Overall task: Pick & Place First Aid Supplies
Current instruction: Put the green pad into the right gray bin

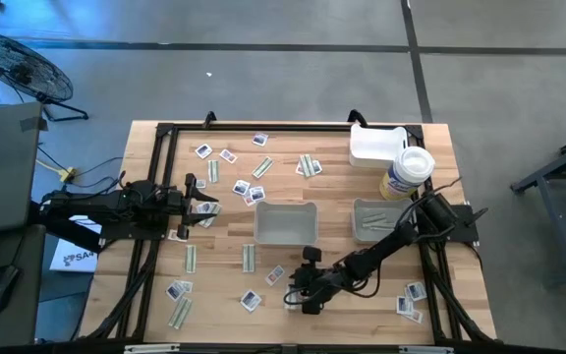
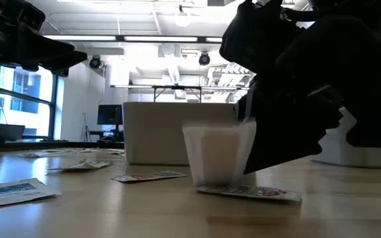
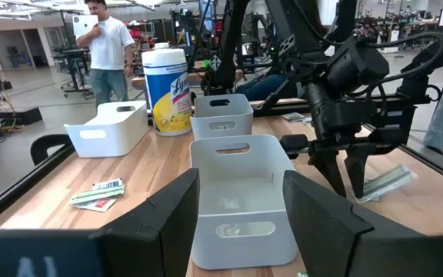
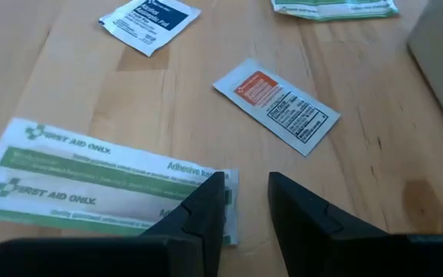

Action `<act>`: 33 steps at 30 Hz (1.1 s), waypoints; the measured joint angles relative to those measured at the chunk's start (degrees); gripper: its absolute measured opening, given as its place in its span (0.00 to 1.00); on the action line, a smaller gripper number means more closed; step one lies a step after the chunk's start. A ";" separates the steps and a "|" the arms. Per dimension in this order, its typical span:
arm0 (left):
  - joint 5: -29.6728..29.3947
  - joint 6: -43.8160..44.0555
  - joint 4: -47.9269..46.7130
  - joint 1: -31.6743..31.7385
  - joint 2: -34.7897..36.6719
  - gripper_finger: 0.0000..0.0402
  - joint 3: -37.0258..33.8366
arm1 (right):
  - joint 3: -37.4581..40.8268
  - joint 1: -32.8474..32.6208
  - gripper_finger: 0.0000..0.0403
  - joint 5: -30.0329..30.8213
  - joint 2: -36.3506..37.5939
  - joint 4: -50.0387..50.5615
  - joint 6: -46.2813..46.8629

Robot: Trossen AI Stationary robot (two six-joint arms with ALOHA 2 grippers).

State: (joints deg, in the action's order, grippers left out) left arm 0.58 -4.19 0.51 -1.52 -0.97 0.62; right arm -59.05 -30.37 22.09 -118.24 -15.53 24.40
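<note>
Right gripper (image 4: 244, 201), fingers narrowly parted, empty, at green-striped "FIRST AID ONLY" adhesive strip (image 4: 106, 185) | left gripper (image 3: 241, 204) wide, empty | left wrist and overhead show white "Lysol" tub (image 3: 166, 89).

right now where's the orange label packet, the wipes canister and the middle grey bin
orange-label packet (image 4: 277, 105): right wrist view, its printed face
wipes canister (image 3: 165, 90): left wrist view, its label
middle grey bin (image 3: 241, 192): left wrist view, its inner wall

Overhead, tabletop-level and two wrist cameras all share the wooden table (image 1: 460, 295).

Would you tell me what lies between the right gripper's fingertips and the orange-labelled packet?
Only bare wood: in the right wrist view the right gripper points toward the orange-labelled packet.
</note>
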 joint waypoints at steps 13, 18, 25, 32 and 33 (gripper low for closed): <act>0.02 0.02 -0.01 0.01 0.00 0.46 0.00 | -0.19 0.07 0.12 -0.02 -0.04 4.81 0.11; 0.02 0.00 -0.02 0.00 0.00 0.46 0.00 | -0.13 0.11 0.01 -0.52 -0.04 5.21 1.03; 0.00 0.00 -0.02 0.02 0.00 0.46 0.00 | 0.16 0.05 0.00 0.23 1.85 5.97 0.89; 0.00 0.02 -0.01 0.00 0.00 0.46 0.00 | 0.24 -0.47 0.00 0.50 9.45 9.28 0.63; 0.02 0.02 0.00 0.00 -0.02 0.46 0.00 | 0.22 -0.60 0.00 0.97 10.55 9.91 0.64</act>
State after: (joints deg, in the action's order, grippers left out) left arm 0.60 -4.17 0.51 -1.52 -0.99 0.62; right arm -58.83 -30.97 23.05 -107.68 -5.61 25.05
